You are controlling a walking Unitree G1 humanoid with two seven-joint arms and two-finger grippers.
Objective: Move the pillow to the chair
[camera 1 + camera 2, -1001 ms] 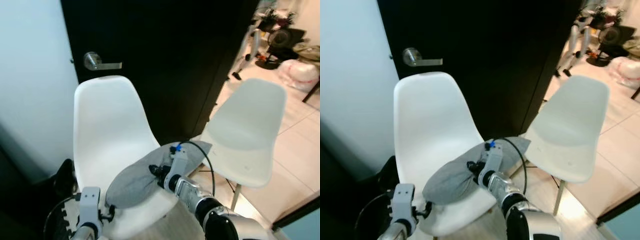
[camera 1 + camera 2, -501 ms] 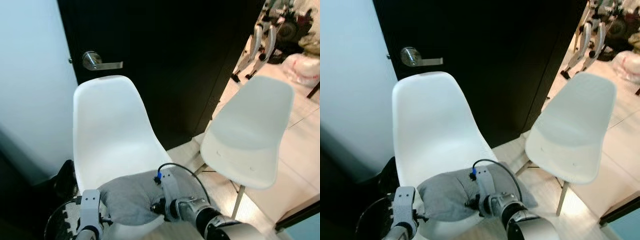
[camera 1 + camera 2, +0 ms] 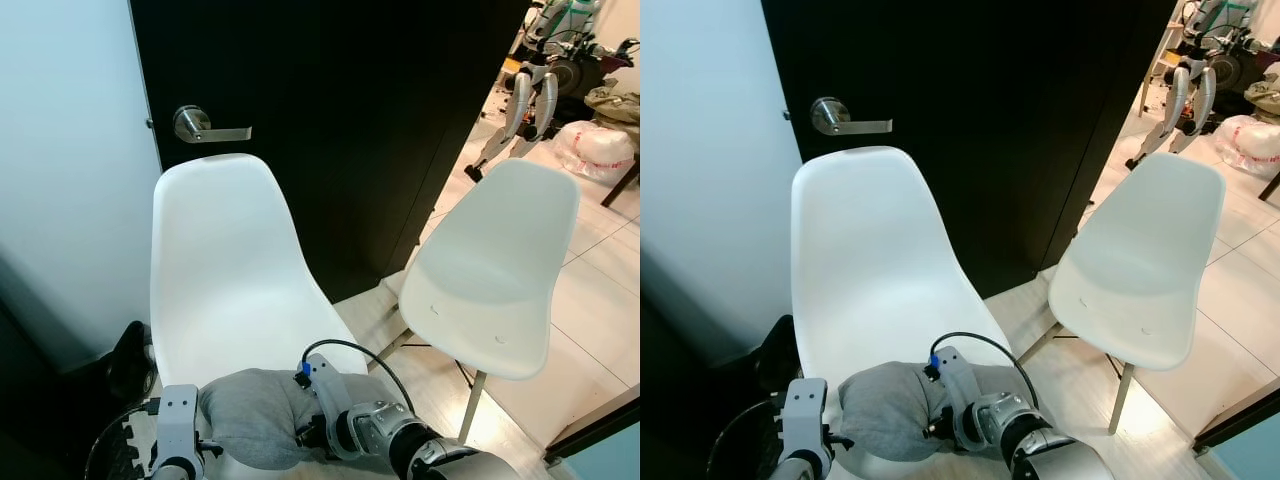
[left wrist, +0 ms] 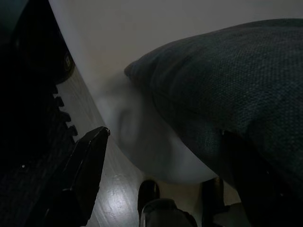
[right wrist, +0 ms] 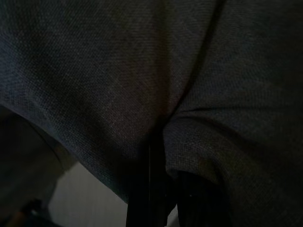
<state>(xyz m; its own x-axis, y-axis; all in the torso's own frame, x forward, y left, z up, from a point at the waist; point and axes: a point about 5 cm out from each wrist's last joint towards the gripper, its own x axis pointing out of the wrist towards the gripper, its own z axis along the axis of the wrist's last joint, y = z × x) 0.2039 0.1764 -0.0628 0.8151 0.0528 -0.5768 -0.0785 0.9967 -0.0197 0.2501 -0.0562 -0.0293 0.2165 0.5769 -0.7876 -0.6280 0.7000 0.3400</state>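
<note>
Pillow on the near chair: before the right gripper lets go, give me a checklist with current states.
1. Grey pillow resting on the white chair, not hanging in the air: ok; it lies on the front of the seat.
2. Pillow fully within the seat edge: cannot tell; its front part lies at the bottom of the eye views.
3. Right gripper grip: ok; fabric is pinched between its fingers.
4. Left gripper free of the pillow: not yet; its fingers are spread above the height of the seat, one against the pillow.
5. Second white chair out of the way: ok; it stands apart to the right.
</note>
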